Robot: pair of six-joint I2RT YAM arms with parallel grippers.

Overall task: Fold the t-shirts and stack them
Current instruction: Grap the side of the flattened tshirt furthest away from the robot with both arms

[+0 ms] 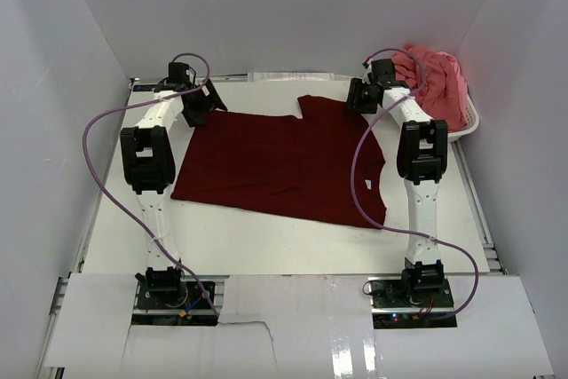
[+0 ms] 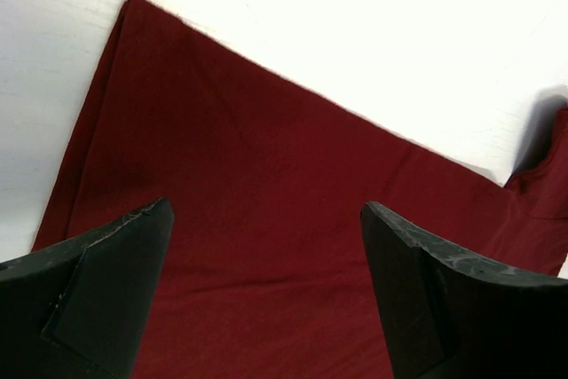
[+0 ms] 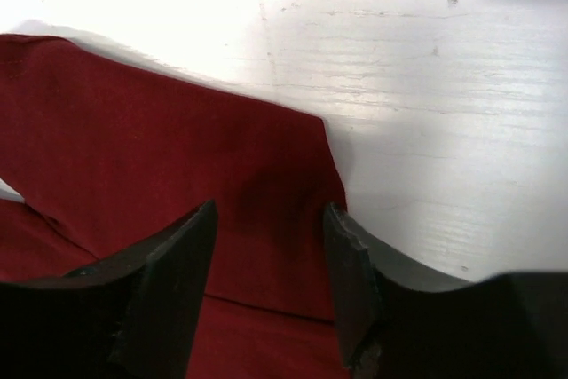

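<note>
- Maroon shirt (image 1: 284,166) lies flat on counter (image 1: 266,250).
- Pink shirt (image 1: 439,82) sits bunched in basket (image 1: 468,129).
- Left end effector (image 2: 264,204) hangs wide open, empty, over maroon corner.
- Right end effector (image 3: 270,205) is partly open, empty, over a sleeve.

maroon t-shirt (image 1: 284,161): 1 | coral pink t-shirt (image 1: 435,77): 1 | white basket (image 1: 469,127): 1 | robot arms (image 1: 146,157) (image 1: 422,153): 2
</note>
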